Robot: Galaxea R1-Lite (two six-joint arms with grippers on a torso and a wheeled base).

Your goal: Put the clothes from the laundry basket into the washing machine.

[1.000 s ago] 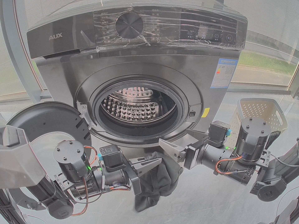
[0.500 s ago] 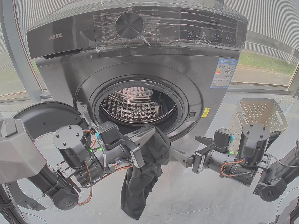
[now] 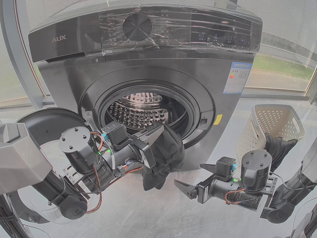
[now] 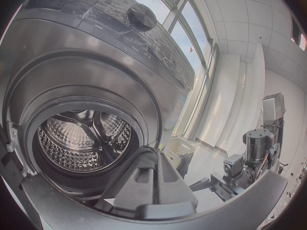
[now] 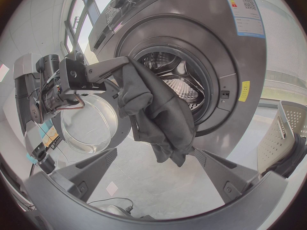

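Head view: a grey front-loading washer (image 3: 145, 66) stands with its round door (image 3: 49, 126) swung open to the washer's left side, baring the steel drum (image 3: 145, 116). The left gripper (image 3: 158, 131) sits at the lower lip of the washer's opening, fingers clamped on a dark garment (image 3: 166, 156), which hangs down the washer's front, just outside the drum. The right gripper (image 3: 188, 174) is low before the washer's right corner, fingers spread apart and holding nothing. A pale basket (image 3: 280, 116) stands to the washer's right (more dark clothes (image 3: 277, 147) spill over its near rim).

Left wrist view: the left gripper (image 4: 156, 163) has its fingers pressed together on the garment (image 4: 134, 163), with the washer's drum (image 4: 80, 141) just beyond. The basket (image 4: 177, 146) shows past the washer's far corner.

Right wrist view: the right gripper (image 5: 153, 150) has its fingers wide apart, facing the washer (image 5: 192, 23). The left gripper (image 5: 108, 67) holds the garment (image 5: 160, 112) bunched in front of the washer's opening, its lowest fold hanging below the door ring. The basket (image 5: 281, 138) stands beside the washer.
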